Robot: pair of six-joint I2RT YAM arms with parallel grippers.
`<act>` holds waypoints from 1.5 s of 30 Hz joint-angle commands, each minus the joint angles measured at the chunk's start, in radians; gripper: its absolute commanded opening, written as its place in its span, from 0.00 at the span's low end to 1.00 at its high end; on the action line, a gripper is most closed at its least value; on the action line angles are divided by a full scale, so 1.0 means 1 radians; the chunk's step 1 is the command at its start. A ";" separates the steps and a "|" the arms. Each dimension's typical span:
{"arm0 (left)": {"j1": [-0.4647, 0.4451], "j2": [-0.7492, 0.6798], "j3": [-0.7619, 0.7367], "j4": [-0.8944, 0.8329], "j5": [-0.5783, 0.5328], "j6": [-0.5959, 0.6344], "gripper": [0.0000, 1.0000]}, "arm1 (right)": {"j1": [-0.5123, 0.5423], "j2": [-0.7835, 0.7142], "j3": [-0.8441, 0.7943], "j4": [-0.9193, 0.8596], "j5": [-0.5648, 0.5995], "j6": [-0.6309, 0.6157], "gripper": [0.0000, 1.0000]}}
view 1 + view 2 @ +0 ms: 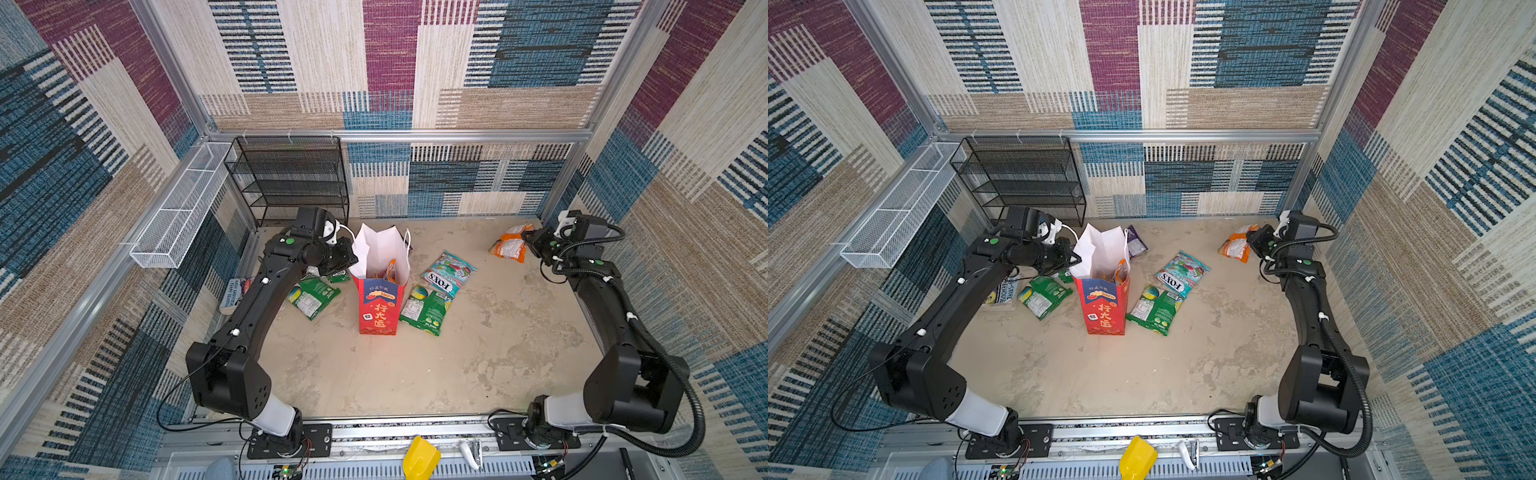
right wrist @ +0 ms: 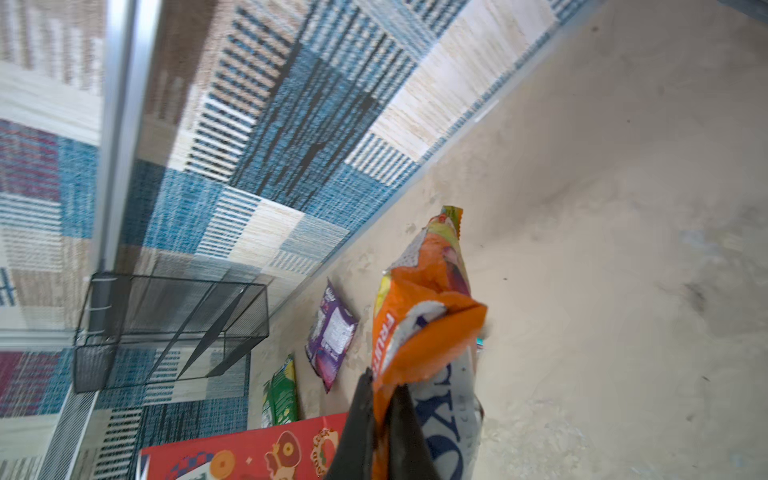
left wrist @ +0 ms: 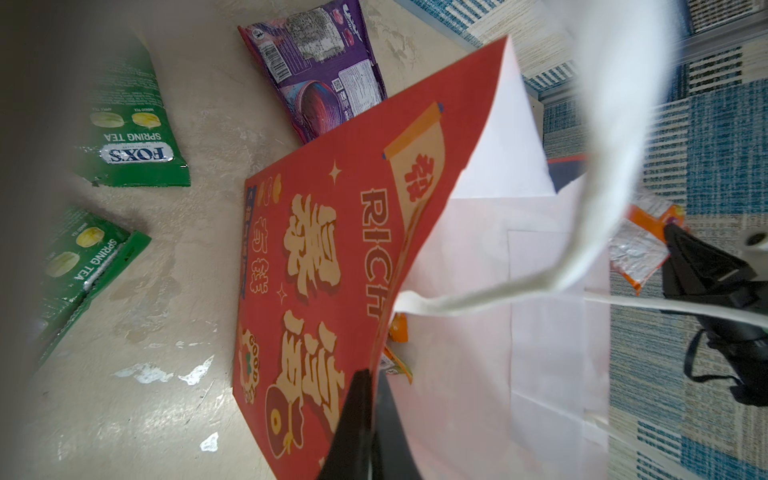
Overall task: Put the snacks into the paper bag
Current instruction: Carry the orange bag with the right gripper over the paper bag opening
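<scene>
The red paper bag (image 1: 376, 311) (image 1: 1105, 309) stands upright mid-table, its white inside showing. My left gripper (image 1: 353, 255) (image 3: 376, 374) is shut on the bag's left rim, one finger outside and one inside. An orange snack pouch (image 1: 390, 270) lies inside. My right gripper (image 1: 525, 240) (image 2: 382, 384) is shut on an orange snack pouch (image 1: 509, 248) (image 2: 419, 316) at the back right, far from the bag. On the table lie three green pouches (image 1: 311, 297) (image 1: 426, 309), a teal FOX'S pouch (image 1: 449, 272) and a purple pouch (image 1: 1136, 241) (image 3: 320, 70) behind the bag.
A black mesh shelf (image 1: 291, 178) stands at the back left, and a white wire basket (image 1: 183, 203) hangs on the left wall. A flat book (image 1: 237, 291) lies under my left arm. A yellow object (image 1: 419, 459) sits on the front rail.
</scene>
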 commanded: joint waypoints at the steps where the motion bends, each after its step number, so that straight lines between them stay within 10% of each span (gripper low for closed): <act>1: 0.000 -0.002 -0.003 0.018 0.017 -0.017 0.00 | 0.055 -0.045 0.074 -0.009 0.028 -0.005 0.00; 28: 0.000 0.000 -0.013 0.036 0.033 -0.026 0.00 | 0.908 0.129 0.729 -0.240 0.386 -0.068 0.00; 45: 0.000 -0.019 -0.011 0.035 0.023 -0.023 0.00 | 1.004 0.224 0.623 -0.255 0.477 -0.130 0.00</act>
